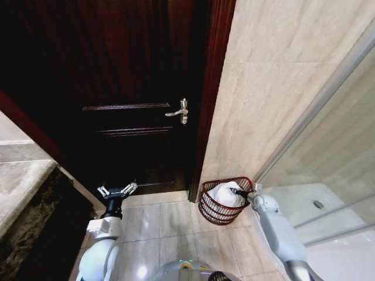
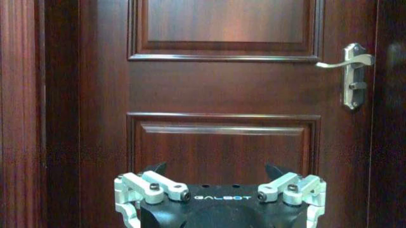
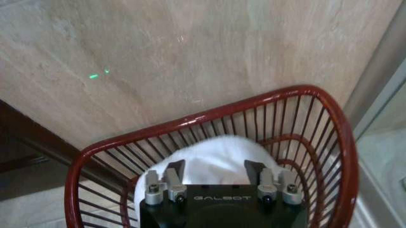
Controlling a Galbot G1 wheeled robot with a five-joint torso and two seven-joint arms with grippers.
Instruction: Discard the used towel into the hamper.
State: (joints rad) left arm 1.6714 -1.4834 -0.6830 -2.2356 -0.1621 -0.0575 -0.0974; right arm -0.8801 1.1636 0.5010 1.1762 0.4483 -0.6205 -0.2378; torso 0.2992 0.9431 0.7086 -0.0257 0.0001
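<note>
Glossy beige tiled floor, dark wooden door with a silver handle at twelve o'clock, and at two o'clock the hamper against the beige wall holds the white towel, the GALBOT-marked right gripper spread apart over it, left gripper spread too, facing the door.

Dark wooden door, beige tiled wall

ahead of left gripper: closed dark wooden panelled door blocks | around right gripper: reddish-brown wire hamper rim open above, white towel fills below | beyond: beige tiled wall
</note>
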